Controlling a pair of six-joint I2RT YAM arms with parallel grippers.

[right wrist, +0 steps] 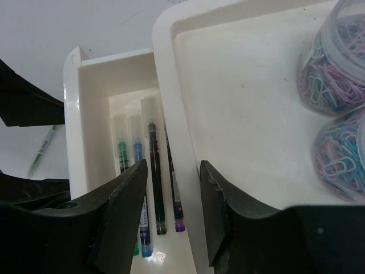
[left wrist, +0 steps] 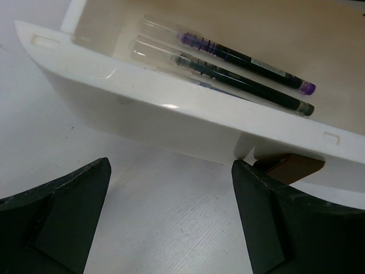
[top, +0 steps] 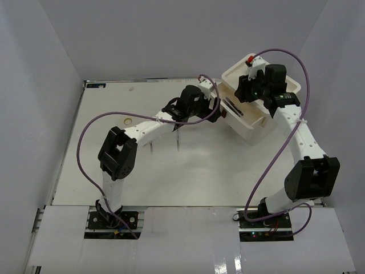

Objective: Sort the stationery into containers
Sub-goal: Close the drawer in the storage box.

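Observation:
The white box stands at the back right with its top drawer pulled out toward the left. Several dark pens lie in that drawer and show in the right wrist view. My left gripper is open and empty, well above the table just in front of the drawer; its right finger is next to the brown handle. My right gripper is open above the box, straddling the tray rim. Two clear jars of paper clips sit in the tray.
Two pens lie on the table under the left arm. A green pen lies on the table beside the drawer. Tan rubber band loops lie at the left and back. White walls enclose the table.

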